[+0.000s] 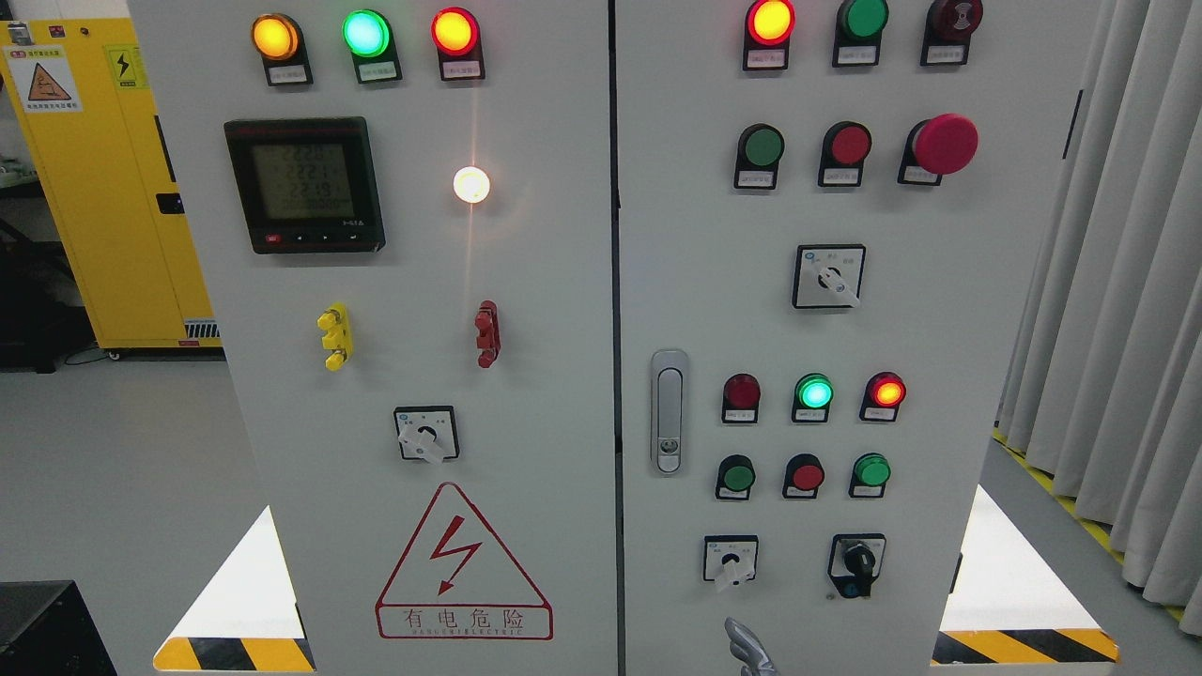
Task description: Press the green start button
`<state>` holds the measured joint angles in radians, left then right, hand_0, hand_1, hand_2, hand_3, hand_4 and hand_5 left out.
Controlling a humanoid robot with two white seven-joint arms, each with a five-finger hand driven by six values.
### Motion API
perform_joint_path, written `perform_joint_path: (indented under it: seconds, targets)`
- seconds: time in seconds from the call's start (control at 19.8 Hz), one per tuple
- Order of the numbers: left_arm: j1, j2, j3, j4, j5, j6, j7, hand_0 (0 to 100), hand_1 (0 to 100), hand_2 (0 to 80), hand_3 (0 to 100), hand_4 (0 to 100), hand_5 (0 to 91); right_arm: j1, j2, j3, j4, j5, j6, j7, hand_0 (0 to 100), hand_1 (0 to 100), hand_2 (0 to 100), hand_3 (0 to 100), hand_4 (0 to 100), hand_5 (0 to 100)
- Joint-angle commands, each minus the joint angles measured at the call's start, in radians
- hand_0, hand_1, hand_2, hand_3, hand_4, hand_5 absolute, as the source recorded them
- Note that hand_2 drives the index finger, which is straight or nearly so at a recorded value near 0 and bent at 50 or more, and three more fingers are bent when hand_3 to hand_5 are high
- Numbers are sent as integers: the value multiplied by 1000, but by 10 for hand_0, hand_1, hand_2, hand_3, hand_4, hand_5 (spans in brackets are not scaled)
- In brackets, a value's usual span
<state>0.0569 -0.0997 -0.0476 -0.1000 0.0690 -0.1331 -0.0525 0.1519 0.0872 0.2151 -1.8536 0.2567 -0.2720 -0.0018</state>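
Note:
The grey electrical cabinet point(563, 282) fills the head view. Its right door carries green push buttons: one in the upper row point(761, 145), and two in the lower row at left point(738, 476) and right point(871, 469). Red buttons point(850, 144) point(806, 475) sit beside them. A small silver part of my right hand point(748, 648) shows at the bottom edge, below the lower buttons and apart from the panel's controls. My left hand is out of view.
A red mushroom stop button point(944, 144) protrudes at upper right. Rotary switches point(828, 277) point(731, 560) point(856, 563) and a door handle point(668, 411) sit on the right door. Lit lamps point(814, 391) and a meter point(305, 183) are on the panel. Curtains point(1117, 282) hang at right; a yellow cabinet point(94, 188) stands at left.

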Motion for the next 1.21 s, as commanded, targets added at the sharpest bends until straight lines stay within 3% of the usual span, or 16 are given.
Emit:
perform_joint_path:
  seconds: [0.0,0.5,0.66,0.71,0.76,0.81,0.86,0.91,0.96,1.01,1.16]
  targets:
    - [0,0,0,0,0,0,0,120,556,0,0,0,0,1,-1,-5,-12,1,1,0,694,738,0,74,169,107]
    - [0,0,0,0,0,0,0,120,556,0,0,0,0,6,-1,-3,-10,7,-1,0,674,738,0,82,174,110]
    - [0,0,0,-1,0,0,0,120,556,0,0,0,0,-3,2,-8,-10,135,-1,-4,670,738,0,85,175,111]
    - [1,0,0,0,0,0,0,120,556,0,0,0,0,-6,3,-17,-12,188,-4,-9,610,748,0,165,248,170]
    - [0,0,0,0,0,0,0,120,556,0,0,0,0,-14,5,-35,-15,235,-6,-12,602,750,0,165,248,172]
    - [1,0,0,0,0,0,0,120,556,0,0,0,0,-31,6,-46,-24,284,-7,-14,514,781,0,339,393,317]
    - [0,0,0,0,0,0,0,120,556,0,0,0,0,-49,8,-52,-30,335,-7,-23,489,796,0,489,590,535]
    - [0,0,0,0,0,0,0,120,556,0,0,0,0,-75,8,-62,-30,389,-7,-38,492,798,0,570,695,656]
    - [0,0,0,0,0,0,0,120,556,0,0,0,0,-96,8,-83,-30,454,-10,-52,486,803,0,604,743,704]
    - [0,0,0,0,0,0,0,120,556,0,0,0,0,-116,8,-109,-30,537,-13,-59,492,831,0,861,964,976]
    - [0,0,0,-1,0,0,0,120,556,0,0,0,0,-155,8,-129,-29,685,-38,-67,496,835,0,1000,1000,1000]
